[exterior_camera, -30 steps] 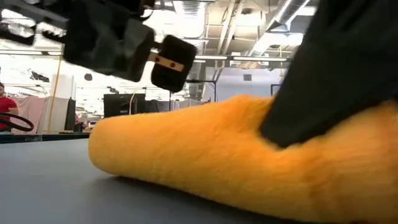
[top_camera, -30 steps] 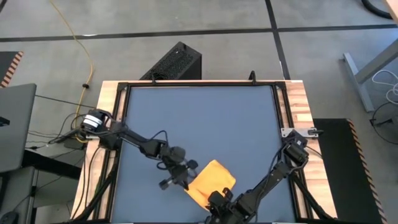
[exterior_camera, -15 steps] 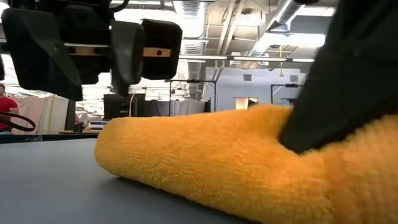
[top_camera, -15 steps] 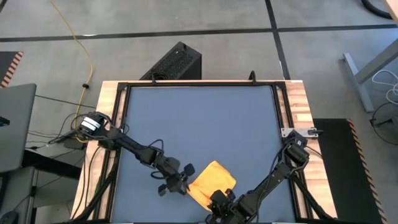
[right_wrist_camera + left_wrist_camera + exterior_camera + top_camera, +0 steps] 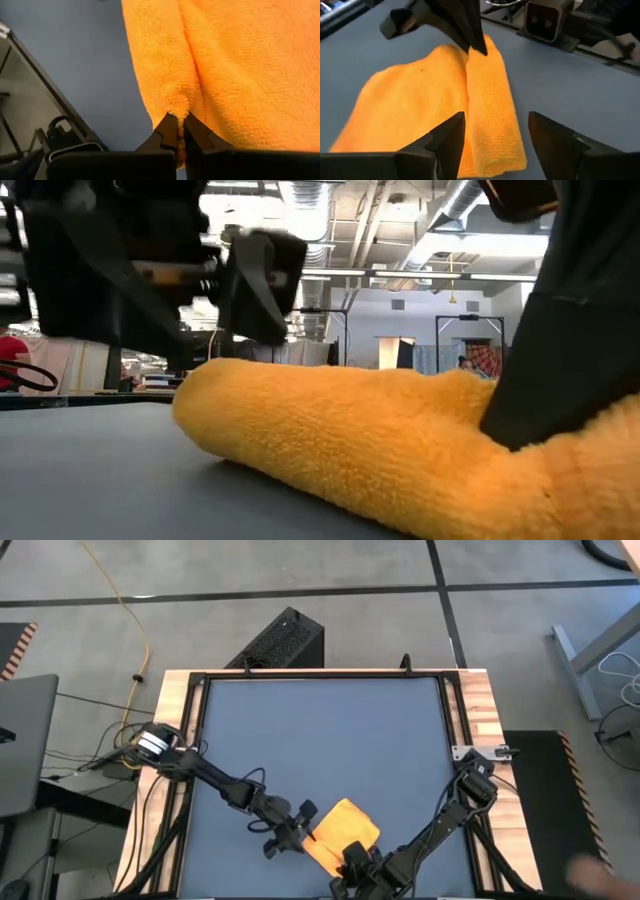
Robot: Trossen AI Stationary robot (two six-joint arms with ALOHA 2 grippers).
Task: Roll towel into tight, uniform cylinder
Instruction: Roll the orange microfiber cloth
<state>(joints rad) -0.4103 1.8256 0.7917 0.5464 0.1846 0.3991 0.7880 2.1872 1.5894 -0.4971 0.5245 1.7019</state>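
The yellow towel point(image 5: 342, 823) lies partly rolled near the table's front edge. The roll point(image 5: 490, 110) runs along one side, and a flat part point(image 5: 405, 100) spreads beside it. My left gripper point(image 5: 297, 832) is open at the roll's left end, and its fingers point(image 5: 447, 142) stand on either side of that end. Whether they touch it, I cannot tell. My right gripper point(image 5: 352, 862) is shut on the towel at the roll's other, near-right end. In the low view the roll point(image 5: 340, 440) lies on the tabletop between both grippers. My right gripper pinches a small bunched fold of cloth point(image 5: 177, 106) at the roll's end between its two fingertips. It comes slanting down from the table's near right side, along the roll. The towel lies on the table, and only the pinched bit is gathered up.
The dark blue tabletop point(image 5: 320, 730) stretches free toward the far edge and both sides. Wooden rails point(image 5: 478, 710) frame it left and right. A black box point(image 5: 283, 640) stands on the floor beyond the far edge.
My left gripper has opened from shut. It has moved a little toward the table's near edge and down, to the roll's left end, while rolling its wrist. My right gripper has stayed shut on the towel and turned about its own axis. The towel has stayed on the table.
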